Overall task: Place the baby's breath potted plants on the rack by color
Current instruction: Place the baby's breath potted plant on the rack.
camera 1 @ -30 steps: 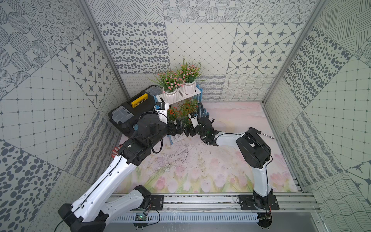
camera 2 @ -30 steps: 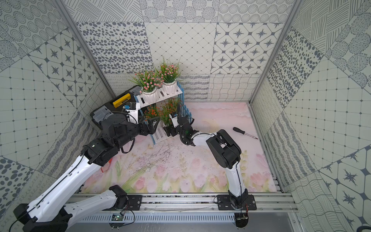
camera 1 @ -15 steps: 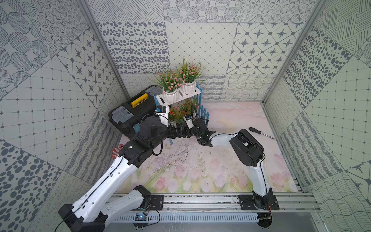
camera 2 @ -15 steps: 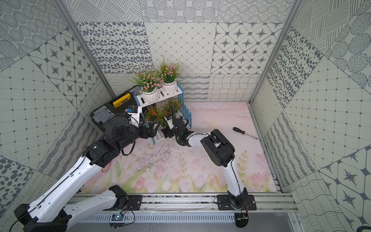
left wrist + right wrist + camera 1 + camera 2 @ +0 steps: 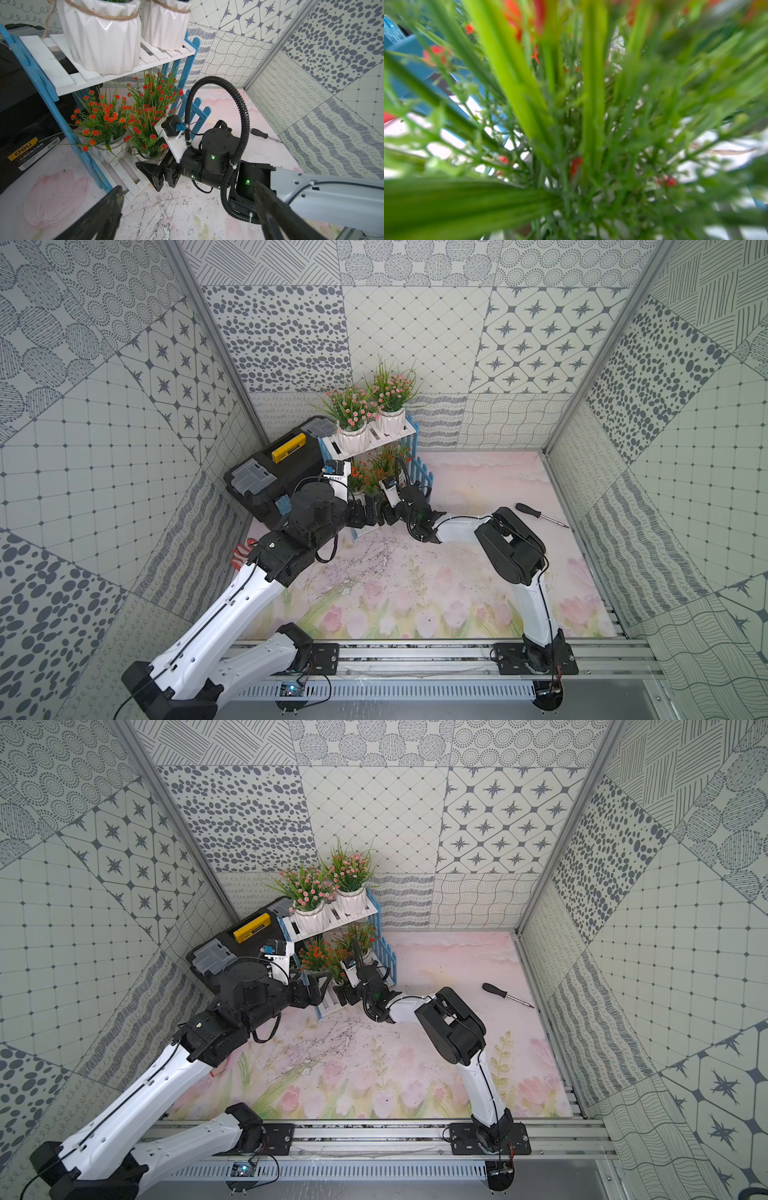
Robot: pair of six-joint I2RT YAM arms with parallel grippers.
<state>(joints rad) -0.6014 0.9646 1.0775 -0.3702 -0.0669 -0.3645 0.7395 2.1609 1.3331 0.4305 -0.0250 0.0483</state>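
The rack point(image 5: 332, 450) stands at the back, against a black toolbox. Two pink baby's breath potted plants point(image 5: 353, 408) point(image 5: 392, 385) sit on its top shelf. One orange-red plant point(image 5: 108, 116) stands on the lower shelf point(image 5: 124, 172). My right gripper point(image 5: 152, 161) is at that shelf's front edge, open and empty by the white pot of another orange-red plant point(image 5: 145, 133). One black finger point(image 5: 148, 172) shows in front of the pot; the other is hidden. Blurred leaves fill the right wrist view. My left gripper point(image 5: 187, 207) hangs open and empty just in front of the rack point(image 5: 52, 68), beside the right one.
The black toolbox point(image 5: 274, 472) with a yellow handle touches the rack's left side. A screwdriver point(image 5: 538, 514) lies on the mat at the right. Something red-handled point(image 5: 241, 558) lies under my left arm. Patterned walls close in on three sides.
My right gripper has moved slightly leftward at the lower shelf's front edge. The left arm has shifted slightly and stays open.
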